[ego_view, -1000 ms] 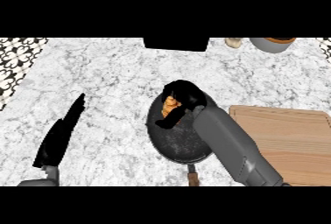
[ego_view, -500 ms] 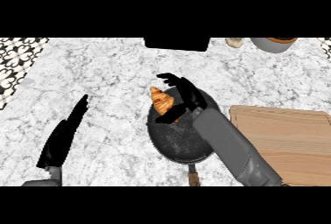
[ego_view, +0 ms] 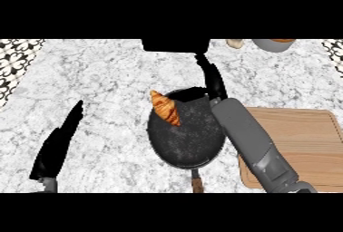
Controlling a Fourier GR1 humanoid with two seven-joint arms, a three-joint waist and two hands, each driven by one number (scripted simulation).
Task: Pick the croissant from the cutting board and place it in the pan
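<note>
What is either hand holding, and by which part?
Nothing. The right hand is open, clear of the croissant lying at the upper-left rim of the pan; the left hand is open at the left.

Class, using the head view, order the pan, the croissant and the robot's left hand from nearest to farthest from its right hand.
1. Pan: its upper-right rim lies right beside the right hand.
2. Croissant: across the pan, at its upper-left rim.
3. Left hand: far over at the view's left, low on the counter.
</note>
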